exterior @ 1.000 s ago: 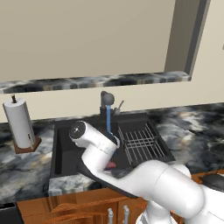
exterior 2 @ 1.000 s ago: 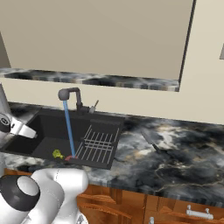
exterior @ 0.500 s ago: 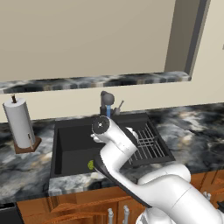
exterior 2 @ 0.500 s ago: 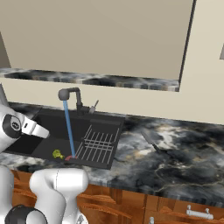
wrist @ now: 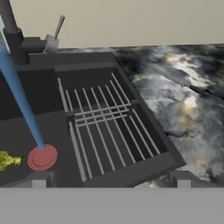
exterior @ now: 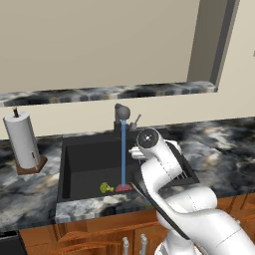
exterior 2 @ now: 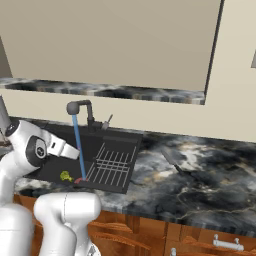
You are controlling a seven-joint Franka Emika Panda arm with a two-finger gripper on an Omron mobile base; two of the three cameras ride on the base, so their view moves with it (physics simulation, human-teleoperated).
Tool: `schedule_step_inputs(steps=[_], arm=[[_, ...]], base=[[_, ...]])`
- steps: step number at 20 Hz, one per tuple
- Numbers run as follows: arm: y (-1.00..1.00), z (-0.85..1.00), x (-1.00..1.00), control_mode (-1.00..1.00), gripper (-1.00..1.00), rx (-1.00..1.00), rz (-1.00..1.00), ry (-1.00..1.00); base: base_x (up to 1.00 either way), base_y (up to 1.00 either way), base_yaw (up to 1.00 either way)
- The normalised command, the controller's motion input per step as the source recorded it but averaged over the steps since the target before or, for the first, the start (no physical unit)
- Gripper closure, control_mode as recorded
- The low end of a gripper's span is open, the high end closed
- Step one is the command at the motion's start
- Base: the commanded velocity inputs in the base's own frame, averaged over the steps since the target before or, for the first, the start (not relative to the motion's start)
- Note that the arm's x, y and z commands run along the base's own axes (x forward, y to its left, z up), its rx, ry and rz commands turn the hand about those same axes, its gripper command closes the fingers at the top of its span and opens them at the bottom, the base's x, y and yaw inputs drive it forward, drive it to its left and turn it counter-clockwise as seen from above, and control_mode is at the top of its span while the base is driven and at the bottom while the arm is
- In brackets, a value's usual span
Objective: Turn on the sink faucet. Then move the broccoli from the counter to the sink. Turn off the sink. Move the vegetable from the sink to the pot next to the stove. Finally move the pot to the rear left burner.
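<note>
The dark faucet (exterior: 122, 112) stands behind the black sink (exterior: 84, 154) and a blue stream of water (exterior: 123, 154) falls onto the red drain (exterior: 123, 188). The green broccoli (exterior: 106, 188) lies on the sink floor just left of the drain, also seen as broccoli (exterior 2: 65, 175) and broccoli (wrist: 8, 160). The faucet's thin lever (wrist: 57, 30) sits right of the spout base. My gripper (wrist: 111, 183) hangs open above the sink's front edge, looking across the wire rack (wrist: 109, 127), with nothing between its fingers.
A paper towel roll (exterior: 22, 142) stands on the marble counter left of the sink. The wire rack (exterior: 177, 164) fills the sink's right half. Marble counter (exterior 2: 200, 180) stretches to the right, with a window ledge (exterior: 124, 92) behind.
My arm has swung from the left side of the sink to the right, over the rack. The water keeps running and the broccoli stays on the sink floor.
</note>
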Motion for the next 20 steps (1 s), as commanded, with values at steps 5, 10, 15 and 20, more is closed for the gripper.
schedule_step_inputs(steps=[5, 10, 15, 20], arm=[[-0.77, 0.00, 0.04, -1.00, -1.00, 0.00, 0.06, -0.01], [-0.76, 0.01, 0.13, -1.00, -1.00, 0.01, 0.09, -0.02], [-0.73, 0.03, 0.25, -1.00, -1.00, 0.03, 0.11, -0.03], [-0.64, 0.00, 0.38, -1.00, -1.00, 0.05, 0.13, -0.01]], base=[[0.00, 0.00, 0.00], [0.00, 0.00, 0.00], [0.00, 0.00, 0.00], [0.00, 0.00, 0.00]])
